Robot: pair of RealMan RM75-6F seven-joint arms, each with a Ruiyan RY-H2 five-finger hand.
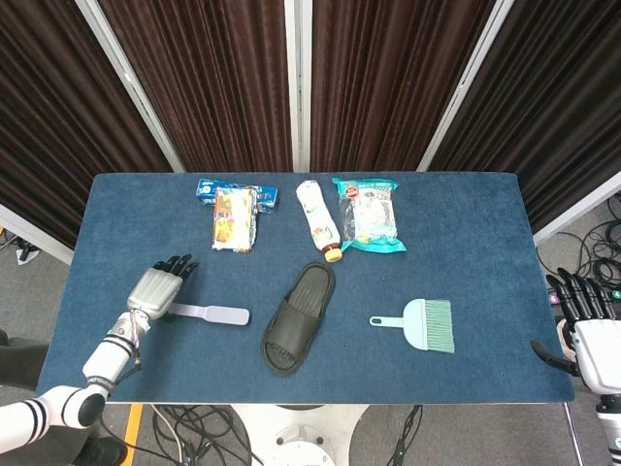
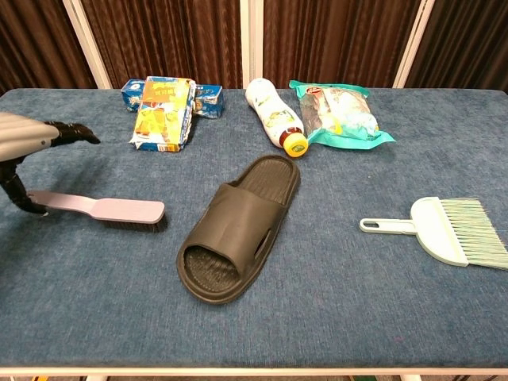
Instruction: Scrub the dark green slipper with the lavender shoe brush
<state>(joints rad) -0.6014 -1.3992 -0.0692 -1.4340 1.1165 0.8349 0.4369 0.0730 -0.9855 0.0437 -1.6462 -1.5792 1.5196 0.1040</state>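
Reaching over the handle end of the lavender shoe brush [image 1: 208, 314], the left hand [image 1: 156, 288] sits near the left edge of the bench [image 1: 466, 223] — its fingers [image 2: 73, 132] stretch forward above the handle while the thumb hooks down at the handle's tip, though I cannot tell whether it truly grips. The brush lies flat, bristles down, handle pointing toward the left edge. Just right of it, apart from it, the dark green slipper [image 1: 298, 316] rests sole-down near the front edge, toe opening toward the front. The right hand [image 1: 585, 316] hangs off the right edge of the bench, fingers spread and released, holding nothing. A mint hand broom [image 1: 422, 323] lies between slipper and right edge — along the back edge sit snack packets [image 1: 233, 212], a bottle [image 1: 315, 219] and a teal bag [image 1: 369, 214].
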